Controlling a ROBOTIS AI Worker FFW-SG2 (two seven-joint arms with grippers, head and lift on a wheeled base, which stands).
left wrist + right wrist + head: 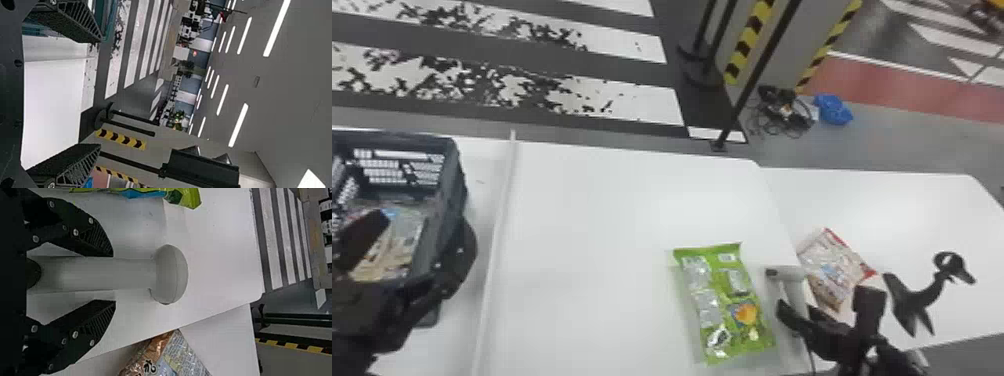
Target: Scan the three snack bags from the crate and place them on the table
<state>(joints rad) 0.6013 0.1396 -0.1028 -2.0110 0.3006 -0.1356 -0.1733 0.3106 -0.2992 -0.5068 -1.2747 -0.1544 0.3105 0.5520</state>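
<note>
The green snack bag (727,300) lay flat, right of the centre in the lower part of the head view, on the white surface (597,225). Its broad side was turned up, perhaps so that a code could be read without lifting it. Just beside it, the scanner (172,274) was between the spread fingers of the right gripper (113,279). One finger was on each side of the grey handle, and a gap was visible along one side, so the gripper did not seem to pinch it. This position was probably chosen because the handle could be taken by a simple closing. A red and white bag (837,265) rested on the second surface (907,200), at the right of the head view; perhaps this side was used to keep bags apart from the green one. At the left edge was the crate (449,175), with packaged goods (407,225) inside, maybe the third bag among them. The left gripper (100,93) had its fingers wide apart with nothing between them, and it appeared in front of the crate at the lower left. This place seemed suitable for taking goods out, while the other arm served the scanner. The next need was probably a firm grip on the handle, because a loose one could let it turn.
</note>
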